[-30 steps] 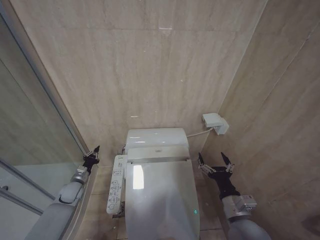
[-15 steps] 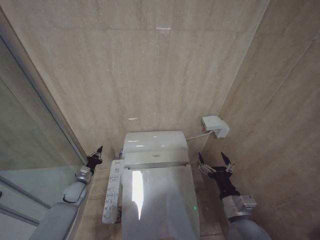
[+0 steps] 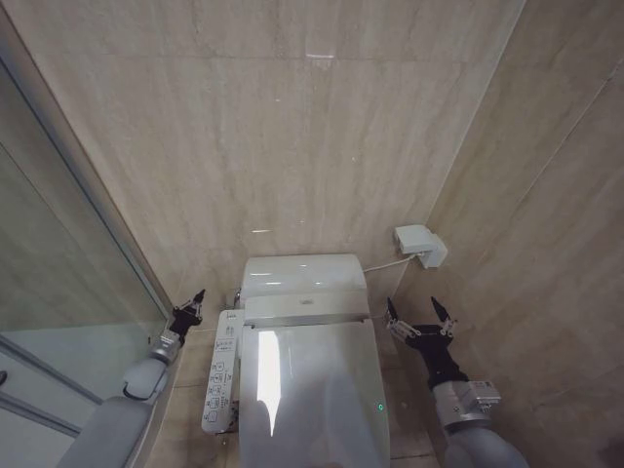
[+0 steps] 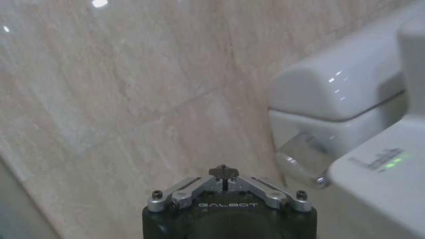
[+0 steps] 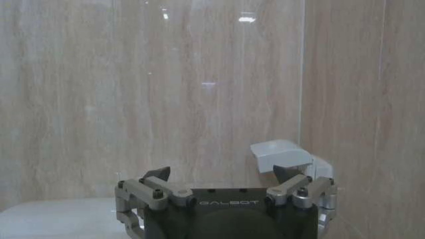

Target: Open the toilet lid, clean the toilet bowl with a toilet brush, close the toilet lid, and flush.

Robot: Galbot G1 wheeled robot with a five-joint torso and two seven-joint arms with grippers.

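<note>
GALBOT, white letters, on black body of left gripper (image 4: 224,174) just behind its fingers | GALBOT, same lettering, on right gripper (image 5: 221,175) body | other markings unreadable

Toilet lid (image 3: 312,390) glossy smooth white plastic, walls (image 3: 292,127) polished beige stone-look tile with glare spots, shower panel (image 3: 49,292) clear glass, right pincer (image 3: 420,312) matt black body with bare metal links.
</note>
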